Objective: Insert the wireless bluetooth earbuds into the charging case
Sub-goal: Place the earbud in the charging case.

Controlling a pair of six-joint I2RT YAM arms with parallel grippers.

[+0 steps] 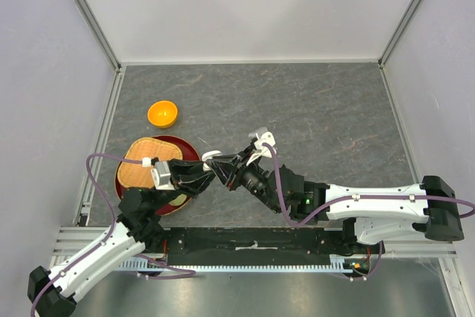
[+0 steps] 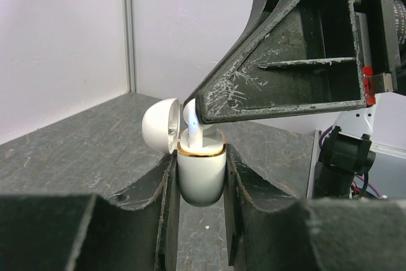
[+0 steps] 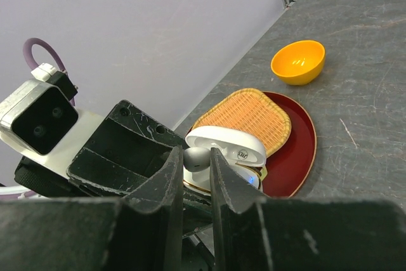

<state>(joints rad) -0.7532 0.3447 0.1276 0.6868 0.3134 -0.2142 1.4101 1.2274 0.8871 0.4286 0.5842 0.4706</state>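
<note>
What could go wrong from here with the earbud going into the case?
1. The earbud, pinched in the right hand, looks only partly down in the open charging case. If released too early, it might tip out and drop near the red plate.
2. The right hand's finger sits close beside the open lid. Pressing on could nudge the lid, or twist the case in the left hand, which grips only its sides.

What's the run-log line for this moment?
phase: insertion | left gripper: shut on white gold-rimmed plastic charging case, lid open | right gripper: shut on small white glossy earbud, stem at case mouth | seated: not yet
</note>
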